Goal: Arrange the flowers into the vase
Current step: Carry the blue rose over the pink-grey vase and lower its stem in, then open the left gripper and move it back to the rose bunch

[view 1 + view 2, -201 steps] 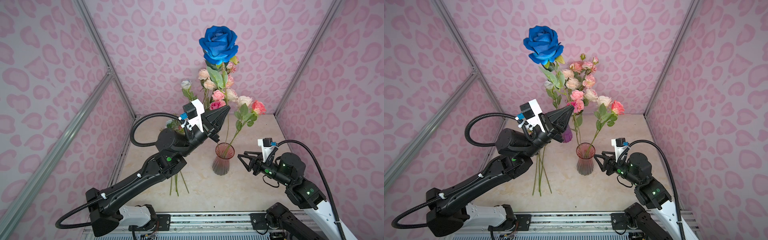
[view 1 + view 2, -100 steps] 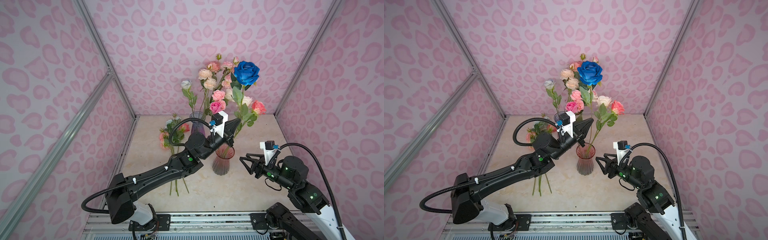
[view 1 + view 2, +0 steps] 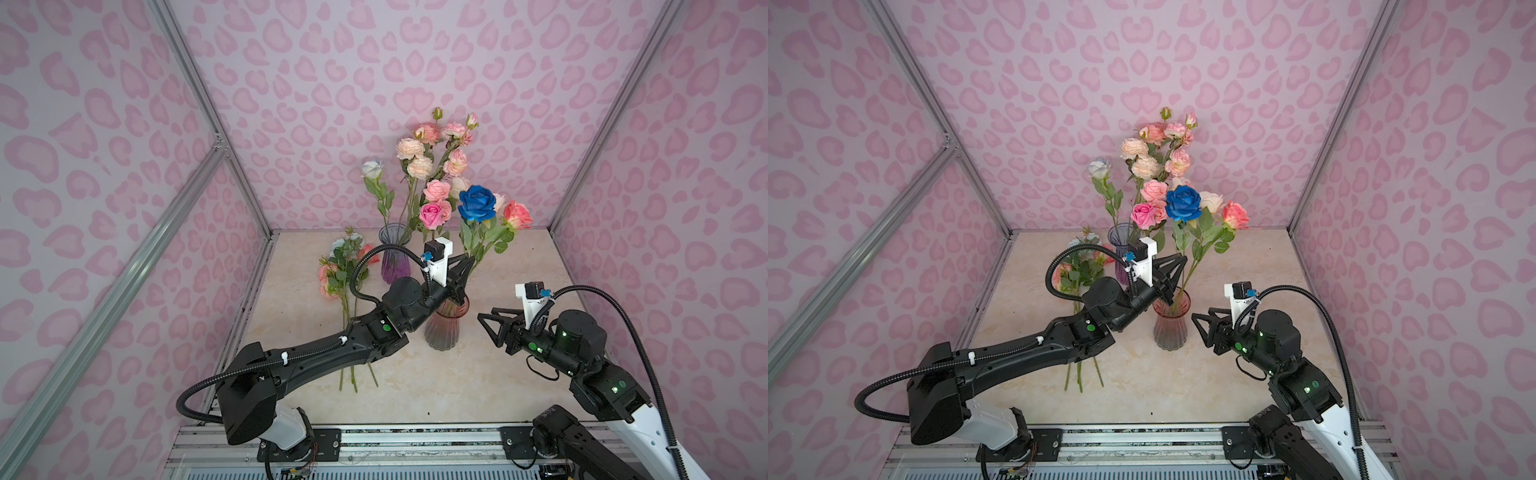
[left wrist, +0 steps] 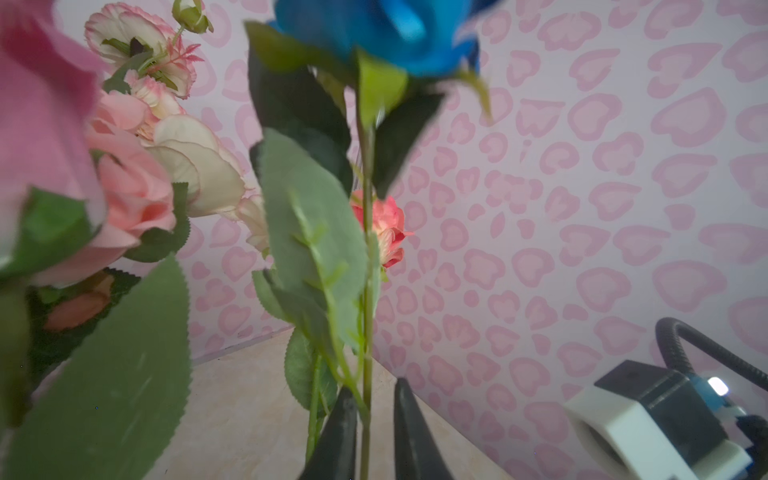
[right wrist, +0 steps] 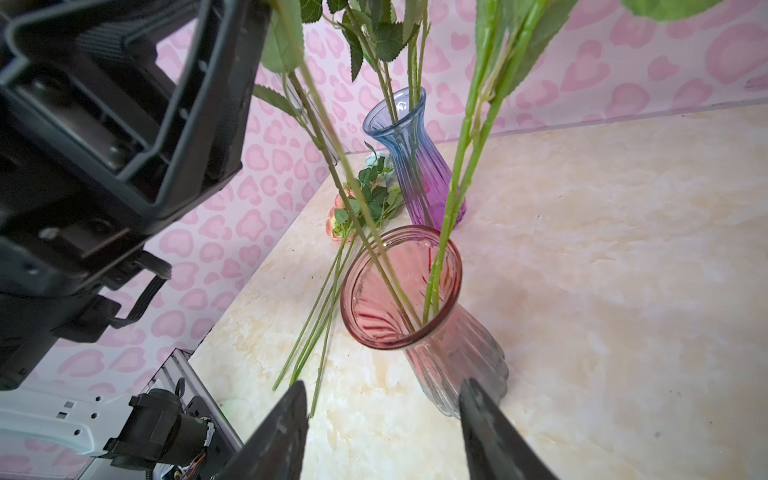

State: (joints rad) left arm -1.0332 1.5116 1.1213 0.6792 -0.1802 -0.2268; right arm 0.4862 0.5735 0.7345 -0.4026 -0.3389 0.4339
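Both tools parted: left tool (image 4: 374,386) narrowly around blue rose (image 3: 477,203) stem, right tool (image 5: 383,382) wide; vase (image 3: 442,334) partly hidden.

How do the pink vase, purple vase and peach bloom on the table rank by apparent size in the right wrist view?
Pink vase, partly because it is nearest
Purple vase
Peach bloom, clearly smallest

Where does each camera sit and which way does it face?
Top views: high above the front rail, looking down toward the back wall; both arms, left gripper and right gripper show.
Left wrist: on the left arm, looking up the blue rose; its fingertips and the right wrist camera show.
Right wrist: faces the pink vase's mouth and purple vase; its fingertips and left arm show.
Shared: top and right wrist views see both vases.
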